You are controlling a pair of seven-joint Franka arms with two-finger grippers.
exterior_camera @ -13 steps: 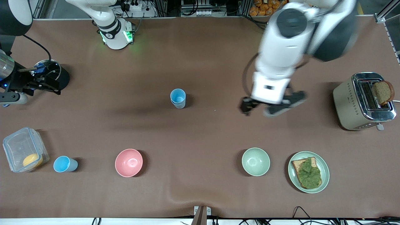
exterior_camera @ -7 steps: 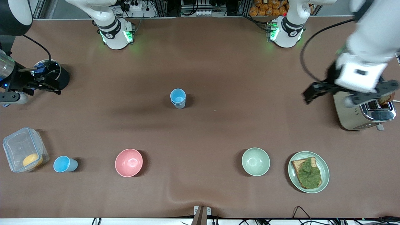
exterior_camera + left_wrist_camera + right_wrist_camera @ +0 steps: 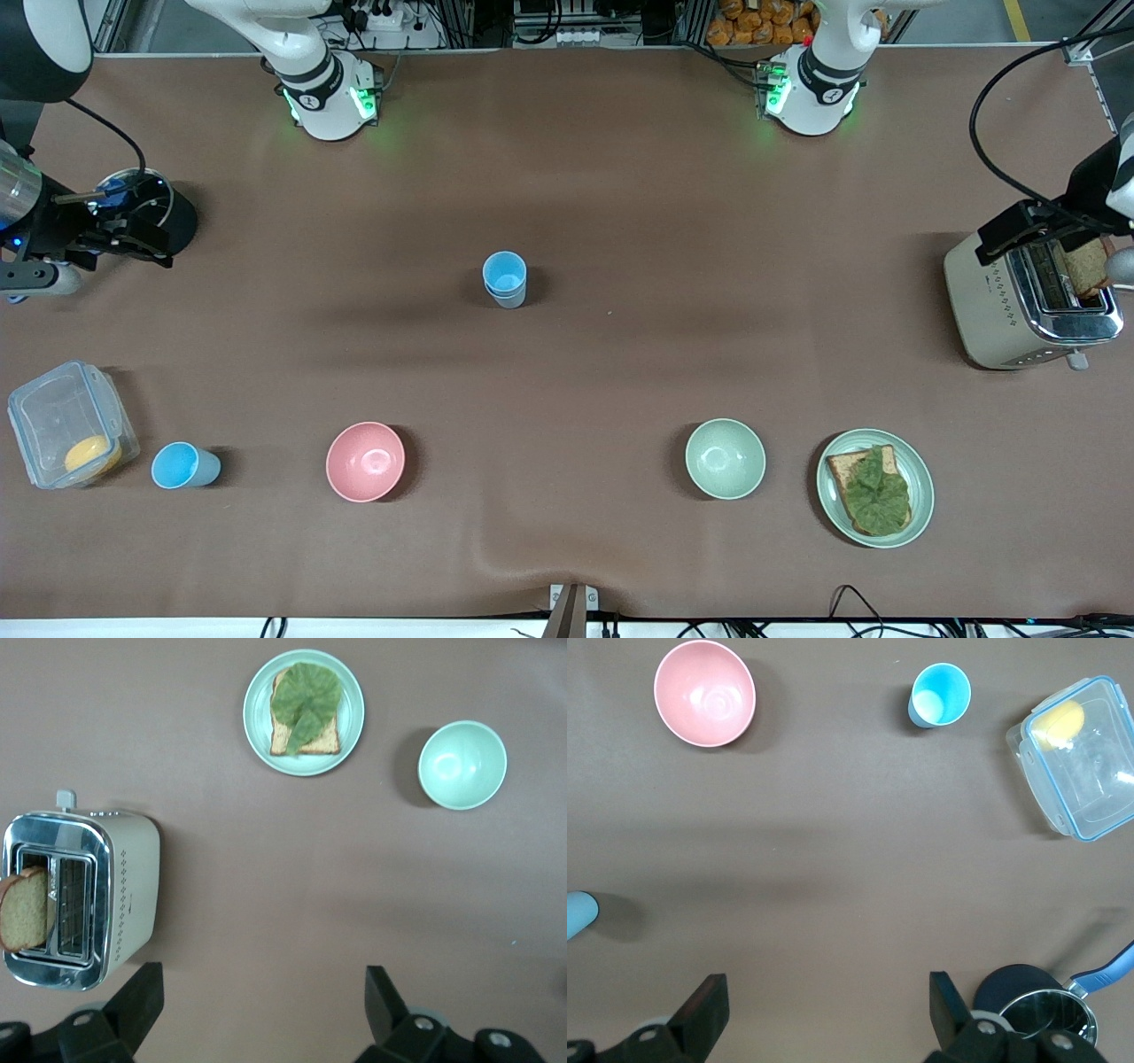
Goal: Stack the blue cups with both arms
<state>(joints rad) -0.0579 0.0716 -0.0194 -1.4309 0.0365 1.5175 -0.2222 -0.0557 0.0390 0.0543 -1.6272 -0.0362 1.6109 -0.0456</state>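
Two blue cups [image 3: 504,279] stand nested in one another at the table's middle; their edge also shows in the right wrist view [image 3: 579,913]. A third blue cup [image 3: 182,466] with a bright blue inside stands alone beside a clear container, and shows in the right wrist view [image 3: 939,695]. My left gripper [image 3: 1059,241] is open and empty over the toaster [image 3: 1019,297]; it also shows in its wrist view [image 3: 263,1010]. My right gripper [image 3: 142,237] is open and empty and waits over a pot at the right arm's end; it also shows in its wrist view [image 3: 828,1010].
A pink bowl [image 3: 365,461], a pale green bowl [image 3: 725,458] and a plate [image 3: 921,496] with toast and lettuce stand near the front camera. The clear container [image 3: 66,425] holds something yellow. A steel pot [image 3: 1045,1014] sits under my right gripper. A bread slice [image 3: 1085,266] stands in the toaster.
My left arm has swung from beside the table's middle toward its own end and is now over the toaster. The right arm and the cups have not moved.
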